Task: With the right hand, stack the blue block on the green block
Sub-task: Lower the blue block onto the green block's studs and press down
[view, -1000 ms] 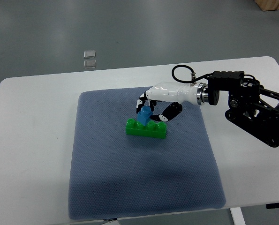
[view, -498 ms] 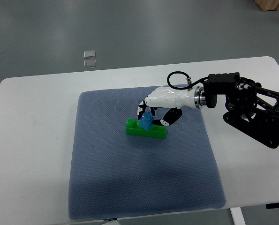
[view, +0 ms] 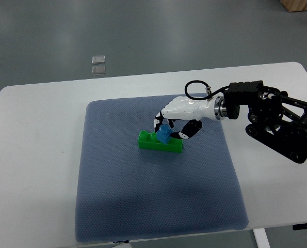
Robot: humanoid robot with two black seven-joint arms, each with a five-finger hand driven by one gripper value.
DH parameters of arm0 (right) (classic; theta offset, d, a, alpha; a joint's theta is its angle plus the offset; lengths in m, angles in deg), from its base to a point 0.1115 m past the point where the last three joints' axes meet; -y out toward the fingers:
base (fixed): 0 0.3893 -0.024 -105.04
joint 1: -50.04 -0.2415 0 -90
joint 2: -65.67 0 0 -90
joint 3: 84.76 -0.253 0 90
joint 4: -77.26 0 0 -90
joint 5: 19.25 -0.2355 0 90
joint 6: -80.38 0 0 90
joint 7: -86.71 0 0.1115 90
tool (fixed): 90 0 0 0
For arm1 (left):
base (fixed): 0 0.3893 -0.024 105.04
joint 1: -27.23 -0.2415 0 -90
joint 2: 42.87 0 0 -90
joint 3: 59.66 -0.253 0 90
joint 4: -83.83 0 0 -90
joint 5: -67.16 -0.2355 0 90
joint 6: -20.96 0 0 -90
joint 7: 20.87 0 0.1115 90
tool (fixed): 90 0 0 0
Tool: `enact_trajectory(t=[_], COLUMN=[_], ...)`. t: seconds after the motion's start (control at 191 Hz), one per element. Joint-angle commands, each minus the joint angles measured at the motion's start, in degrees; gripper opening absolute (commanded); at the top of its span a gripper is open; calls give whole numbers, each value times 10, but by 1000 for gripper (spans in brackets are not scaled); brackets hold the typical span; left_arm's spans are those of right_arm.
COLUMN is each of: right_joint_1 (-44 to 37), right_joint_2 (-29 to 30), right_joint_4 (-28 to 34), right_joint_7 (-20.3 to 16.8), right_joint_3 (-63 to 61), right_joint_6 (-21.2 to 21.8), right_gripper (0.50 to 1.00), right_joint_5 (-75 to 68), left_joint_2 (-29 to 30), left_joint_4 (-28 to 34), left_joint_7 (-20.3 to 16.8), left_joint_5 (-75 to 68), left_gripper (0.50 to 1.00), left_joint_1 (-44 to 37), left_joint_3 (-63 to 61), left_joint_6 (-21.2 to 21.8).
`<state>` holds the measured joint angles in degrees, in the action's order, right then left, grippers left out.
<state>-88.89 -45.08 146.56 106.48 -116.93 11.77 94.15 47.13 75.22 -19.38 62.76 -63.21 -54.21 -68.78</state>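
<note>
Tabletop [view: 39, 155]: smooth, matt white. Mat [view: 153, 196], frame centre: grey-blue cloth, fine dotted weave, matt. Green block [view: 160, 143] and blue block [view: 164, 135]: moulded plastic, slight sheen. Robot hand [view: 170, 126]: glossy white plastic shell, black finger pads; bright metal ring at wrist. Arm [view: 282, 124], right of frame: matt black.

Blue block [view: 164, 135]; green block [view: 160, 142]; white-and-black robot hand [view: 175, 120]; grey-blue dotted mat [view: 143, 196]; white table [view: 34, 170].
</note>
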Motion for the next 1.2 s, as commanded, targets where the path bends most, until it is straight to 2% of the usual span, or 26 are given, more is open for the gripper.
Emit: enact_trajectory(t=[0.0,0.629,1.194], right_joint_1=[-2,-8,-18], right_joint_2=[0,18,9], right_joint_4=[0,-24,-24], right_joint_7=[0,-3,8], right_joint_3=[1,16,18], right_joint_6=[1,0,0], right_gripper=[500,500,500], right_joint_5=[1,2,0], left_joint_2=[0,0,0], left_joint_4=[0,0,0], left_joint_7=[0,0,0], left_joint_5=[0,0,0], left_gripper=[1000,1000,1000], left_joint_1=[0,0,0], left_joint_3=[0,0,0], left_joint_6=[0,0,0])
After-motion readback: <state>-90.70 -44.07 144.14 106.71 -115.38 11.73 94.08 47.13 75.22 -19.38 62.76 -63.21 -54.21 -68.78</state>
